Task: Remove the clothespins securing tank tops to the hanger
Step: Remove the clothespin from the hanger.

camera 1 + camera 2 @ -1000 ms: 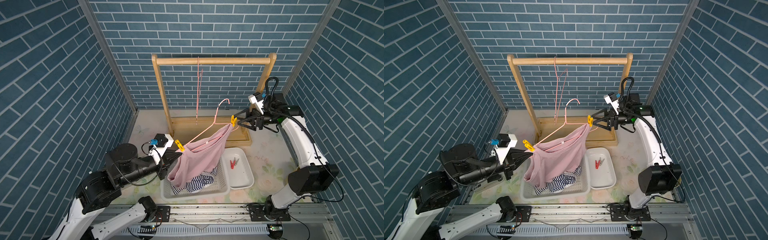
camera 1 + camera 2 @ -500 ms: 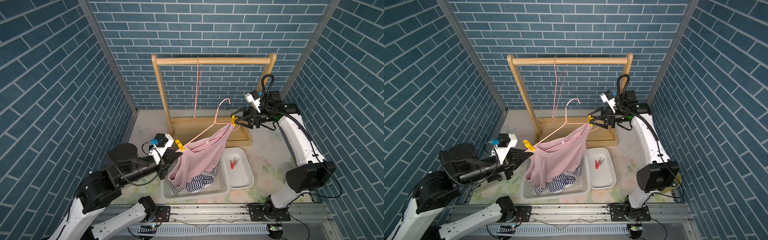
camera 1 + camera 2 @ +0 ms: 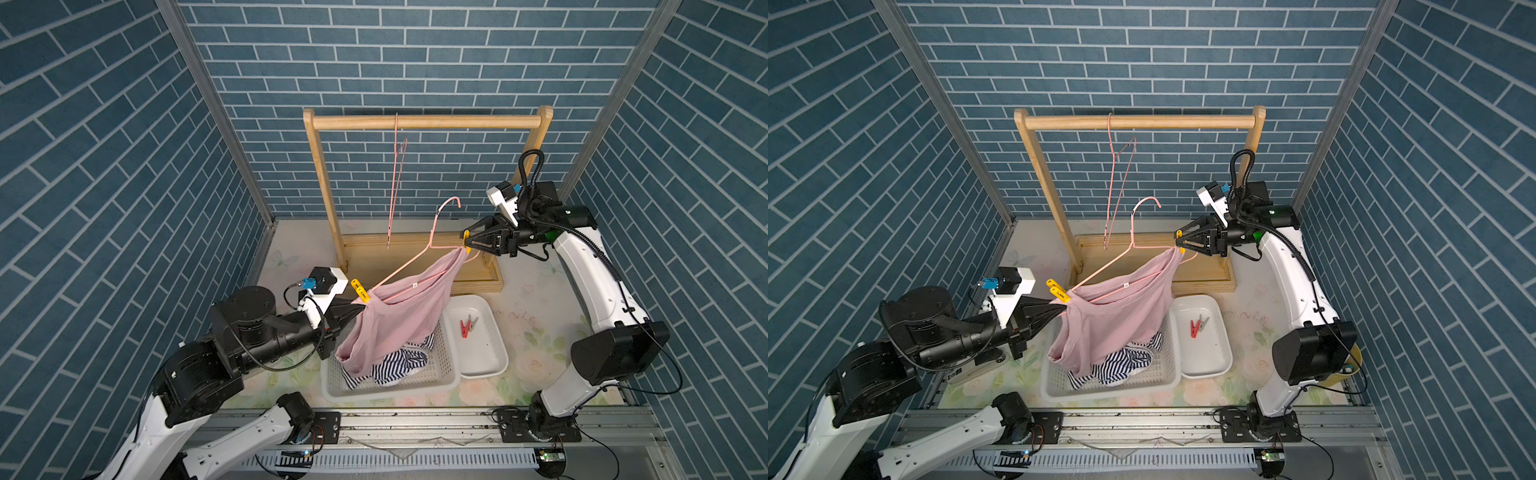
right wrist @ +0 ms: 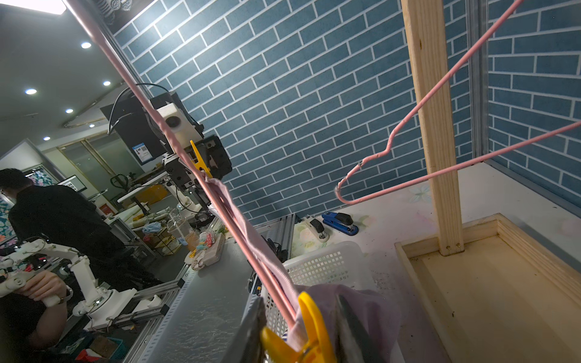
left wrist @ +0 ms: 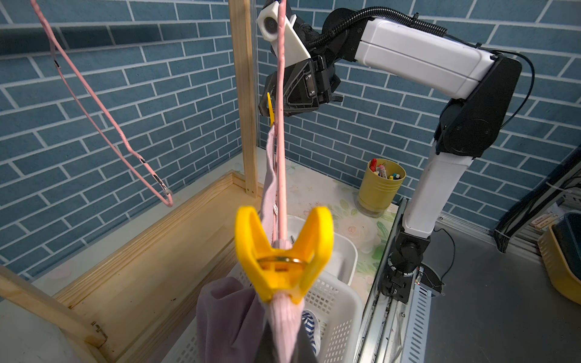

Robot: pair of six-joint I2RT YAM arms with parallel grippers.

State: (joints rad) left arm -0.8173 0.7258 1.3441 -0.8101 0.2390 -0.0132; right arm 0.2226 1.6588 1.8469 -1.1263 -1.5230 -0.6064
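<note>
A pink wire hanger [image 3: 399, 274] hangs tilted between my two arms with the dusty pink tank top [image 3: 395, 324] draped from it. One yellow clothespin [image 3: 360, 290] [image 5: 283, 251] pins the top at the hanger's low end. My left gripper [image 3: 359, 309] [image 5: 284, 339] is shut on the pink fabric just below that pin. Another yellow clothespin [image 3: 466, 243] [image 4: 309, 333] sits at the high end. My right gripper [image 3: 467, 241] [image 4: 301, 333] is closing around it, one finger on each side. The striped tank top [image 3: 399, 365] lies in the basket [image 3: 440, 374]. A red clothespin [image 3: 464, 329] and a grey clothespin [image 3: 473, 322] lie in the white tray [image 3: 486, 365].
The wooden rack [image 3: 424, 121] stands at the back with a bare pink hanger [image 3: 395, 187] on its rail; its base [image 3: 469, 274] is under my right gripper. A yellow cup of pens [image 5: 380, 188] stands by the right arm's base. Two staplers [image 4: 339, 221] lie at the left.
My right gripper has moved left onto the yellow clothespin at the hanger's high end, and its jaws have narrowed around it. The left arm and hanger have stayed still.
</note>
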